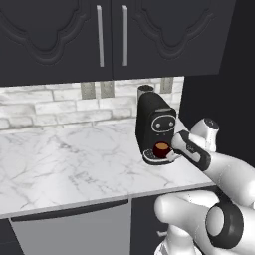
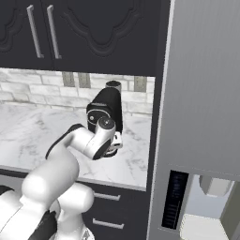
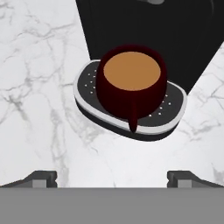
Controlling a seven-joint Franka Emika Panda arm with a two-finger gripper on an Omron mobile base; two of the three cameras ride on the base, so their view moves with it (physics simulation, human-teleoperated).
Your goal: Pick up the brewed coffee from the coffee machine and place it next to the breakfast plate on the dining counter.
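Two fingertips (image 3: 43,178) spread wide, gripper (image 3: 112,179) empty, so the brewed coffee (image 3: 131,83) fits between them. Mug sits just ahead, handle toward the jaws, on the coffee machine (image 1: 155,122) drip base, marble worktop (image 3: 39,87) around.

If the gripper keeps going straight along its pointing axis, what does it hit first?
Probably the small dark red mug of brown coffee, handle first; it sits centred ahead of the open gripper on the black coffee machine's drip base. Depth unclear.
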